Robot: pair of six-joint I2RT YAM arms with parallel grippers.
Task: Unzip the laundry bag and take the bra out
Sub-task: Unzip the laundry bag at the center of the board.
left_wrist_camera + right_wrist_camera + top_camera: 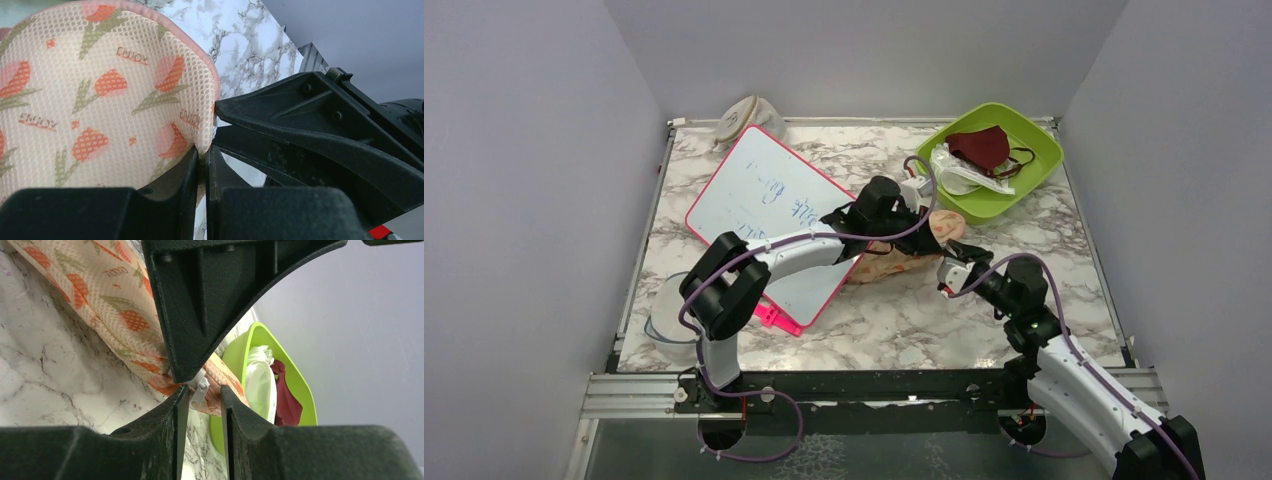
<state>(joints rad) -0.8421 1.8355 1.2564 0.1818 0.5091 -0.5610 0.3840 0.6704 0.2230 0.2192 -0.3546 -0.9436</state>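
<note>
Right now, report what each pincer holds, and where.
Left pincer: laundry bag, by its zip edge. Right pincer: nothing yet; open around the zipper pull.

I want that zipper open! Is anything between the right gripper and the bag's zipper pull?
Nothing visible is. The white zipper pull hangs right at the right gripper's open fingertips. The left gripper pinches the laundry bag just beside it, not in between.

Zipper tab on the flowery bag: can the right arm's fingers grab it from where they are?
Probably yes. The zipper tab hangs right at the open gap between the right fingers, with nothing in between. The left fingers pinch the laundry bag just above, so it's tight.
</note>
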